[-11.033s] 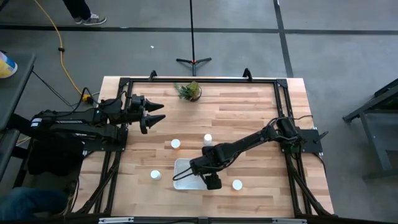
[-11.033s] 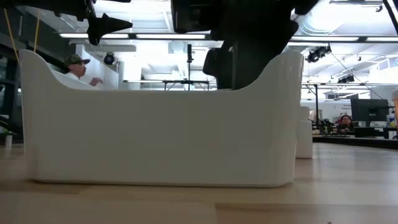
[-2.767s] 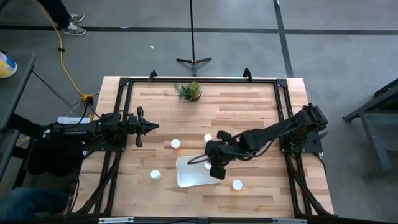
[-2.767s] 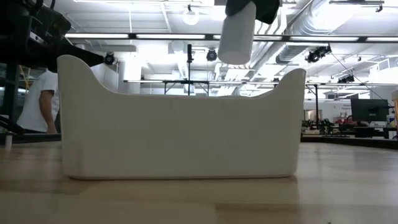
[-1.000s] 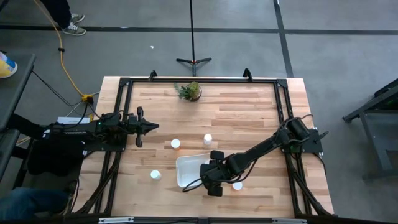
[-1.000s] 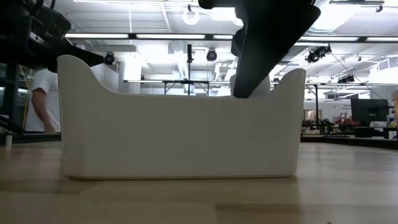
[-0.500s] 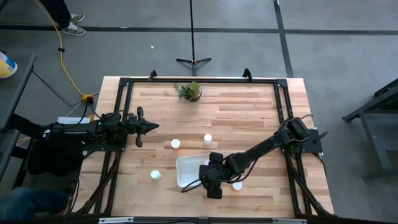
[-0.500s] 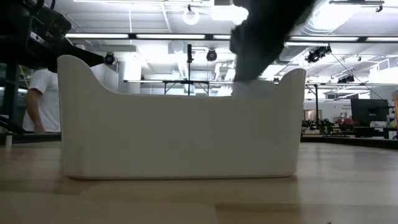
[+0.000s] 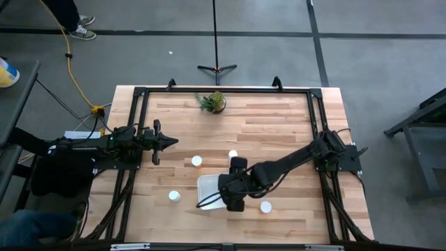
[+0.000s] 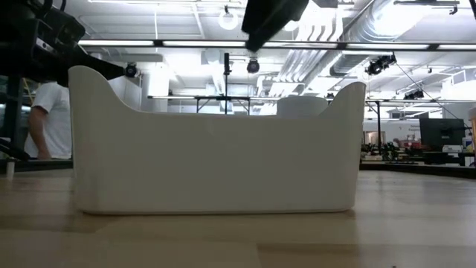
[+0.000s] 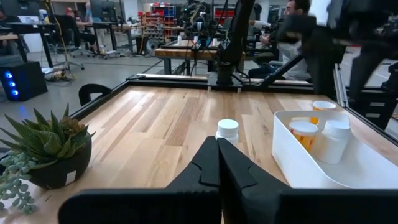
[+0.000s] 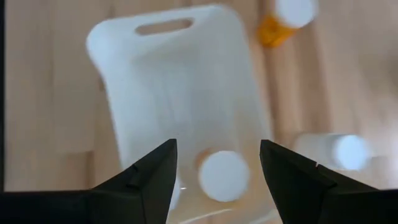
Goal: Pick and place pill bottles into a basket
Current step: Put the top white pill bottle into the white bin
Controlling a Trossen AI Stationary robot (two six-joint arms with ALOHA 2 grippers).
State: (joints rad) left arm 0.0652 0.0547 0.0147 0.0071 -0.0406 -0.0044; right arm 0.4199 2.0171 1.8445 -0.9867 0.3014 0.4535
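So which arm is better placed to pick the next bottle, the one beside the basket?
The right. Its open gripper hangs over the basket, close to the bottle standing just outside it. The left gripper is shut and waits at the table's far left edge.

bottles (image 9: 197, 162) I counted: 6 in all | of those, 4 stood loose on the table (image 9: 279, 118) | 2 stood inside the basket (image 10: 208, 164) | baskets I saw: 1 | plants (image 9: 212, 102): 1 | persons (image 10: 46, 119) I saw in the low view: 1
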